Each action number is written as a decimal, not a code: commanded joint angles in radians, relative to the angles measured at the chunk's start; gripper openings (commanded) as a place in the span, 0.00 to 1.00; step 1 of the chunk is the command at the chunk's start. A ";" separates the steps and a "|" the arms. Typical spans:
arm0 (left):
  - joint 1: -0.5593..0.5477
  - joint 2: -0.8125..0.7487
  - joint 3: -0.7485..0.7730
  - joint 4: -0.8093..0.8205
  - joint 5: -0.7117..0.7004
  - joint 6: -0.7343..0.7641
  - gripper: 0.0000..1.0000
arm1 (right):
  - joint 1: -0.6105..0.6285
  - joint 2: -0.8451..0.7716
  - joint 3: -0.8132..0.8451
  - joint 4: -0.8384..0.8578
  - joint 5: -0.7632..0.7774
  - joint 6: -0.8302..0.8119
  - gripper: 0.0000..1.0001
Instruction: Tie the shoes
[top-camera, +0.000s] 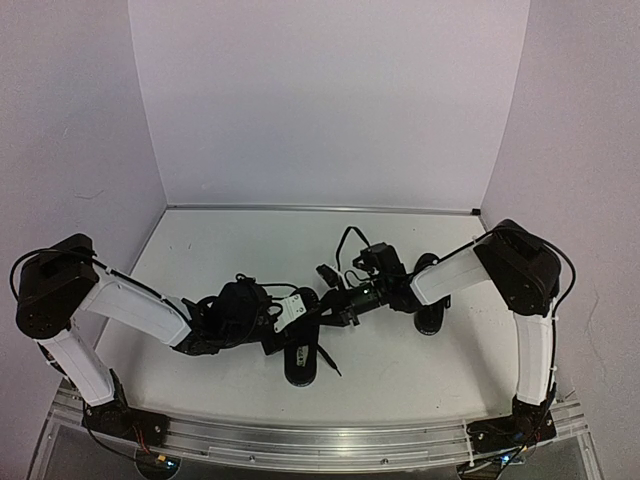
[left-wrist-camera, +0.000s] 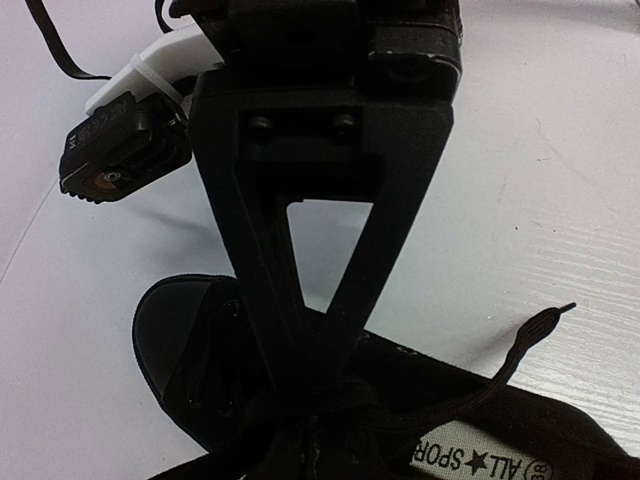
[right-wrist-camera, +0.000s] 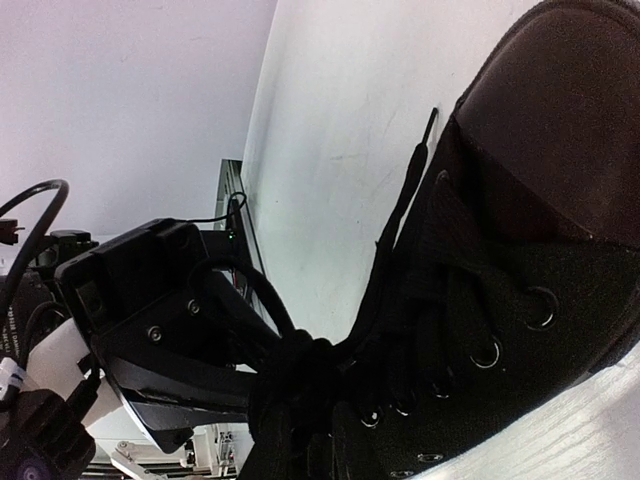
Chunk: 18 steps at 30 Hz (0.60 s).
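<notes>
One black shoe (top-camera: 300, 362) lies at the table's middle, toe toward the back; its pale label (left-wrist-camera: 490, 458) shows inside. In the left wrist view my left gripper (left-wrist-camera: 318, 385) is shut, its fingertips meeting on the bunched lace knot (right-wrist-camera: 300, 365) over the tongue. My right gripper (right-wrist-camera: 300, 450) comes in from the opposite side and pinches the same lace bundle, its fingers mostly hidden in the dark. A loose lace end (left-wrist-camera: 535, 330) trails on the table. The other shoe (top-camera: 433, 318) lies under my right forearm.
The two grippers (top-camera: 310, 310) nearly touch over the shoe. The right wrist's camera block (left-wrist-camera: 120, 155) sits just beyond my left fingers. White walls close the back and sides, and an aluminium rail (top-camera: 320, 440) runs along the near edge.
</notes>
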 joint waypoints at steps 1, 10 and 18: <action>0.004 0.013 0.003 0.052 0.000 -0.009 0.00 | 0.008 0.018 -0.009 0.074 -0.029 0.032 0.14; 0.007 0.023 0.005 0.063 -0.004 -0.009 0.00 | 0.017 0.032 -0.010 0.094 -0.047 0.050 0.14; 0.010 0.024 0.004 0.076 -0.010 -0.010 0.00 | 0.019 0.038 -0.021 0.119 -0.067 0.070 0.14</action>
